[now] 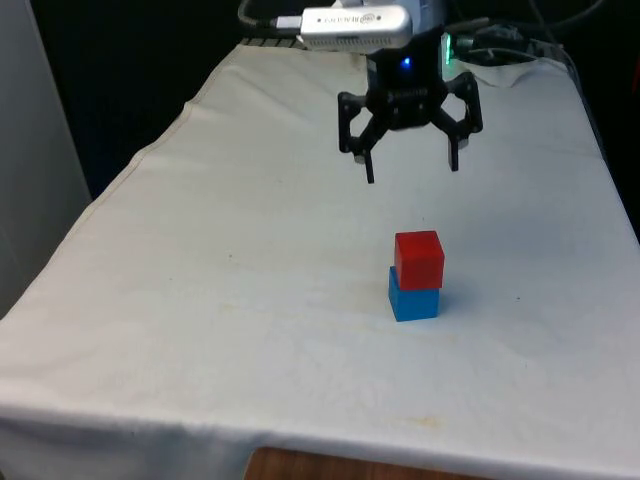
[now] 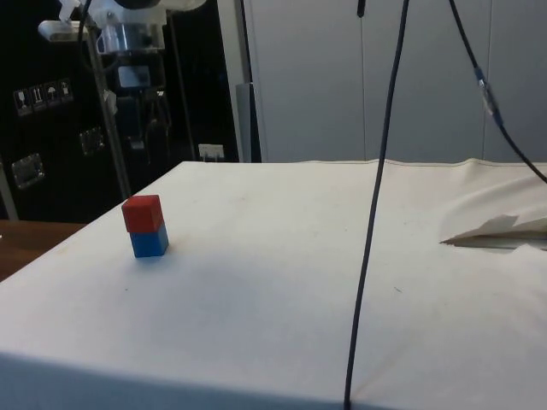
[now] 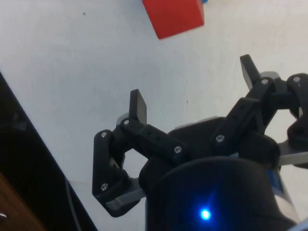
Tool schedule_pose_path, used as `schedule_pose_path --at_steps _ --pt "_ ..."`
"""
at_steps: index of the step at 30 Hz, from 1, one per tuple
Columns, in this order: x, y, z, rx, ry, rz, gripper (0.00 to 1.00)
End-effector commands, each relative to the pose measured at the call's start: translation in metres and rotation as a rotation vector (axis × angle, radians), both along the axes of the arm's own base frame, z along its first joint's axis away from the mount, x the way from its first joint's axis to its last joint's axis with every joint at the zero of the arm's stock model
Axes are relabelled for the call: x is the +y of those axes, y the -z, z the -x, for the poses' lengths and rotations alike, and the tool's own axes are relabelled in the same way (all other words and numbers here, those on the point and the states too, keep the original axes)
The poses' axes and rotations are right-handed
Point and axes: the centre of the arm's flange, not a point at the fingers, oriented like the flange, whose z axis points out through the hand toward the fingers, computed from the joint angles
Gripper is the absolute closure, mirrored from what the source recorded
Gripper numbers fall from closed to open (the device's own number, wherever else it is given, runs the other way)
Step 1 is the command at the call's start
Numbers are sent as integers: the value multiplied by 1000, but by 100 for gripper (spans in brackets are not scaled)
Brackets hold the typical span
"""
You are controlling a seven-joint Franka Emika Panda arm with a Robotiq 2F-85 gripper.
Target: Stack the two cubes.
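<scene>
A red cube (image 1: 419,259) rests on top of a blue cube (image 1: 414,298) on the white cloth, slightly skewed on it. In the side view the red cube (image 2: 141,213) and blue cube (image 2: 149,243) stand as one small tower near the table's edge. My gripper (image 1: 411,165) hangs open in the air above the stack, holding nothing. From the wrist, the fingers (image 3: 138,104) are spread wide, with the red cube (image 3: 173,17) below and apart from them.
The white cloth (image 1: 250,300) covers the whole table. A dark cable (image 2: 376,213) hangs down across the side view. The cloth is rumpled into a fold (image 2: 500,231) at the side view's right.
</scene>
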Motion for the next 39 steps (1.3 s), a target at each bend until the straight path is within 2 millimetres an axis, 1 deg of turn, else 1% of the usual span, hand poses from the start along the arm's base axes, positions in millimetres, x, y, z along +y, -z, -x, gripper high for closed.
schedule_pose_path --at_steps 1,5,7,8,9,15,17,18,22,26,27,31,39 --pt "0 -5 5 -9 3 7 0" --pt "0 -12 15 -5 1 11 0" --pt "-1 -14 17 -4 1 11 0" --pt "-1 -18 22 -3 0 13 0" --pt "-1 -16 20 8 -5 5 0" --pt "-1 -28 38 3 -4 16 0" --pt "-1 -30 43 4 -5 16 0" --pt "-2 -27 40 16 -8 9 0" --pt "-2 -36 54 5 -5 15 0" --pt "-3 -41 63 5 -5 14 0" --pt "-4 -39 60 17 -8 6 0" --pt "-4 -47 74 3 -5 12 0" --pt "-4 -55 88 1 -5 8 0"
